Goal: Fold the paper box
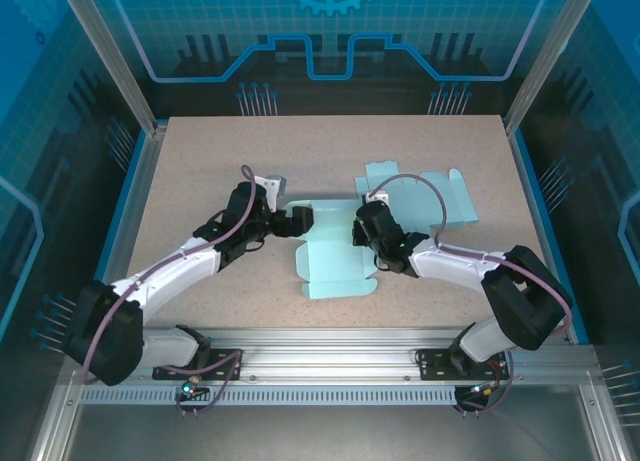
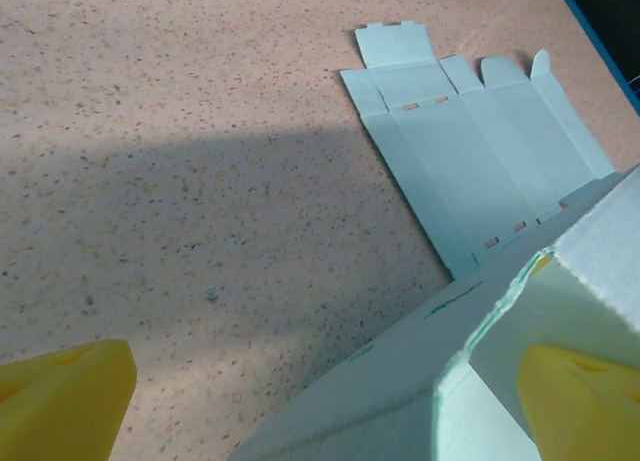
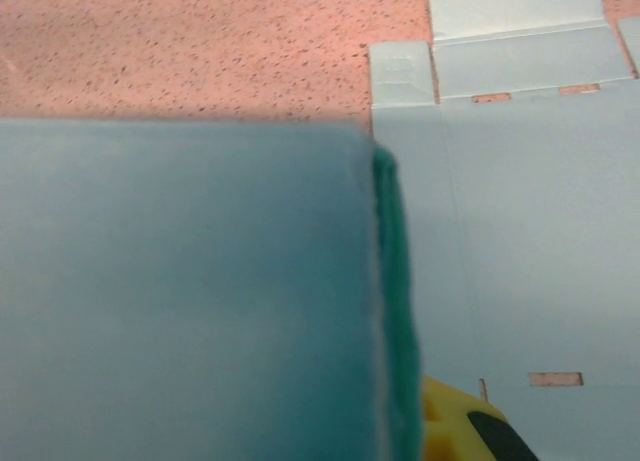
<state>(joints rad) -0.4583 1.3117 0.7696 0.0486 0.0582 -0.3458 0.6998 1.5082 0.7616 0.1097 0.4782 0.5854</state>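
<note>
Seen from above, the paper box (image 1: 335, 266) lies half-folded on the table (image 1: 200, 161) between both arms; the right gripper (image 1: 358, 231) is clenched on its raised wall; the left gripper (image 1: 298, 222) gapes wide; its wrist view shows yellow fingers (image 2: 60, 401) either side of a box wall.

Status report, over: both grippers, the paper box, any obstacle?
Left gripper open, at paper box edge. Right gripper shut on one raised panel. Spare flat blank close behind it.

Pale-green partly folded paper box (image 1: 335, 266) lay mid speckled tan tabletop (image 1: 200, 171), between left gripper (image 1: 300, 221) and right gripper (image 1: 358, 229). Flat pale-green paper blank (image 1: 445, 201) lay behind it, to the right, seemingly touching.
</note>
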